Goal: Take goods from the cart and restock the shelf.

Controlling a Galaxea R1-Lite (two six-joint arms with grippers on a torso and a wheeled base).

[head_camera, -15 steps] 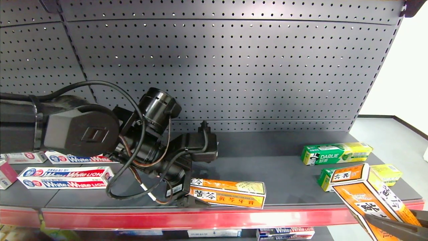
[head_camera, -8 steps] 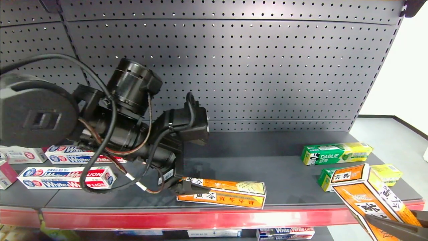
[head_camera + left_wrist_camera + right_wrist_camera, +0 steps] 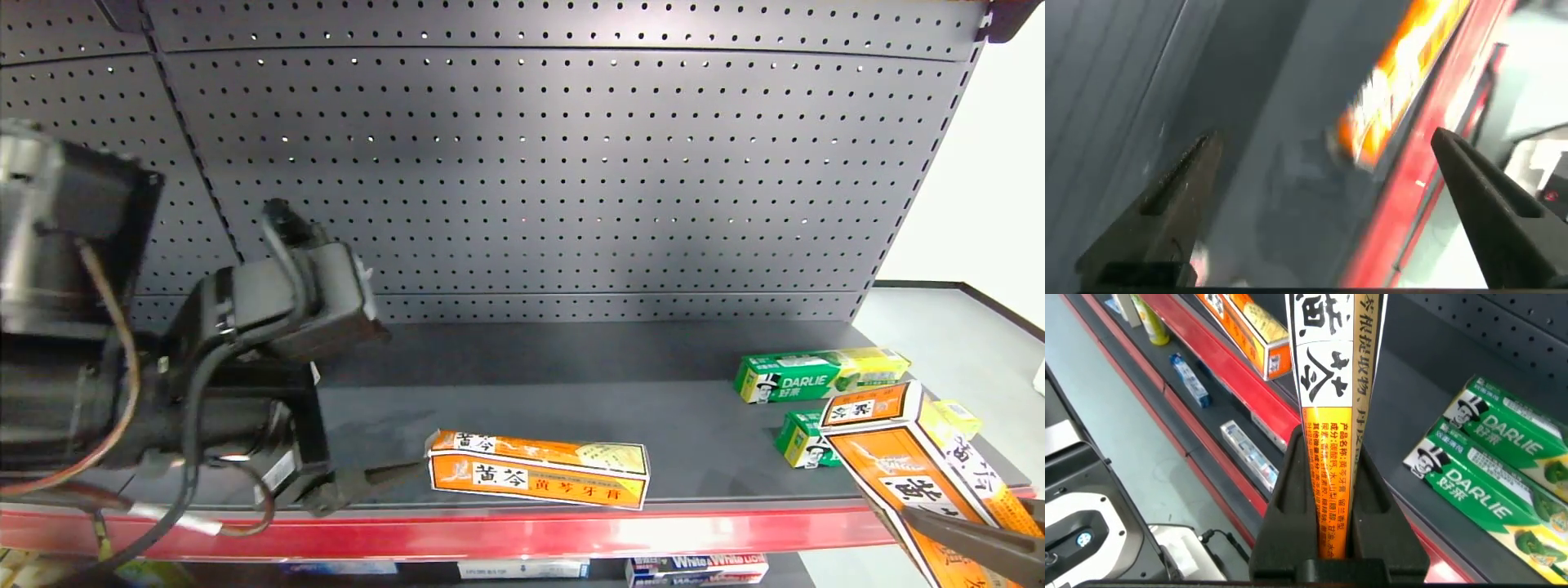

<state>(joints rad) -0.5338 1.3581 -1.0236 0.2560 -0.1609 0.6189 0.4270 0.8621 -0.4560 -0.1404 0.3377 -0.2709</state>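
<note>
An orange toothpaste box (image 3: pixel 539 478) lies flat near the front edge of the grey shelf (image 3: pixel 571 384); it also shows in the wrist views (image 3: pixel 1404 82) (image 3: pixel 1249 322). My left gripper (image 3: pixel 359 483) (image 3: pixel 1323 155) is open just left of that box, not touching it. At the shelf's right end my right gripper (image 3: pixel 971 531) (image 3: pixel 1327 453) is shut on a second orange toothpaste box (image 3: pixel 906 465) (image 3: pixel 1329 392), held tilted above the front edge beside two green boxes (image 3: pixel 820 374) (image 3: pixel 1503 449).
The shelf has a red front rail (image 3: pixel 571 532) and a pegboard back wall (image 3: pixel 531 180). Bare shelf lies between the lying orange box and the green boxes. White toothpaste boxes (image 3: pixel 694 566) sit on the lower shelf.
My left gripper has moved away from the lying orange box and drawn back to the left, now covering the white boxes there. The right gripper's box shifted slightly up.
</note>
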